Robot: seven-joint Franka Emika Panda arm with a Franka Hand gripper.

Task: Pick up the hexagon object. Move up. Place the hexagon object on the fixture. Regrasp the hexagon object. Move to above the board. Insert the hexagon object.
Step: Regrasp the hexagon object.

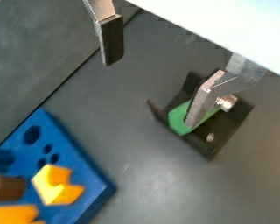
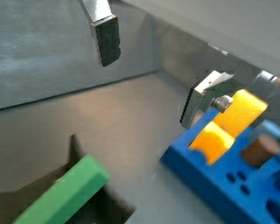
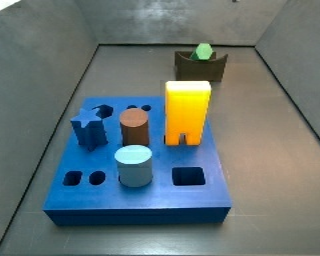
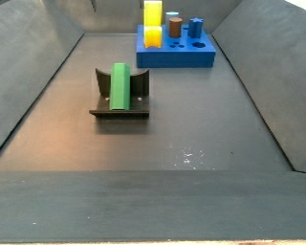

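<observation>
a: how far along does this look?

b: i'd judge about halfway. the slim green hexagonal prism, the hexagon object (image 4: 119,86), lies in the notch of the small dark grey-brown fixture (image 4: 141,94), so the pick, the lift and the placing seem done. the regrasp, the move above the board and the insertion are left.

a: and the claw?

b: the claw (image 1: 160,66) shows only in the wrist views, with its flat silver fingers (image 1: 108,35) spread wide and nothing between them. it sits above the dark floor, looking down on the fixture; neither side view shows it. it touches nothing that i can see.

a: where is the hexagon object relative to the board?

b: well apart from it. the large flat blue square board (image 3: 149,200) carries a tall yellow block (image 3: 187,110), a brown cylinder (image 3: 135,128), a light-blue cylinder (image 3: 133,165) and a blue star-shaped peg (image 3: 87,127).

a: how does the green piece look?

b: clean, straight and evenly coloured. in a side view it reads as a long bar lying along the notch, with one end poking above the fixture in the opposite view (image 3: 202,50). it rests there alone.
</observation>
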